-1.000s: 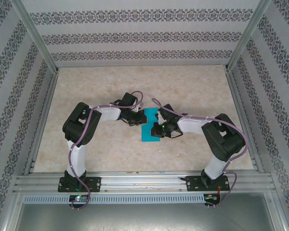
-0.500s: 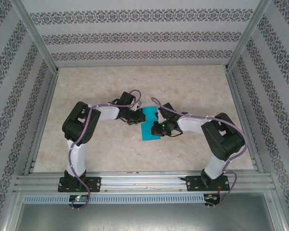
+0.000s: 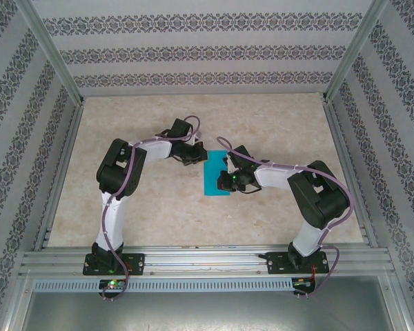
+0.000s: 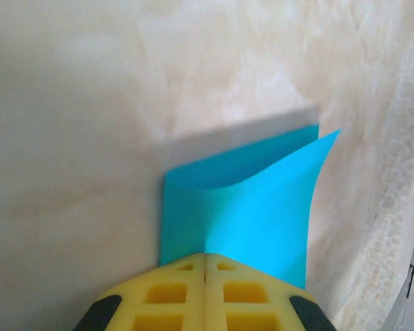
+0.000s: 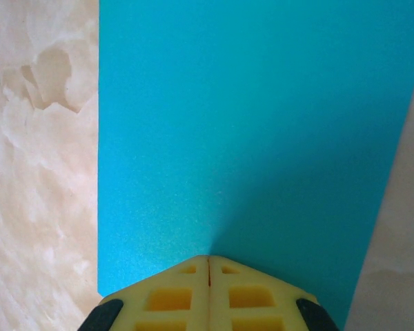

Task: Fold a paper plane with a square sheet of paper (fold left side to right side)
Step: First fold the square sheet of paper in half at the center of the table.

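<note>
- left pincer (image 3: 196, 157) (image 4: 205, 258): fully closed, the two yellow tips pressed flat together with no gap. It sits at the upper-left corner of the square sheet of paper (image 3: 214, 174). In the left wrist view the tips meet right at the sheet's near edge; can't tell if paper is pinched between them.
- square sheet of paper (image 4: 248, 214) (image 5: 241, 124): teal-blue, lying mid-counter (image 3: 276, 124) between the two pincers. In the top view it looks like an upright rectangle. The left wrist view shows two layers, the upper one lifted and curling away from the lower at its far edge.
- right pincer (image 3: 228, 181) (image 5: 208, 261): also closed tight, tips together. It is over the sheet's right side, toward the lower half, with its tips on or just above the flat teal surface.
</note>
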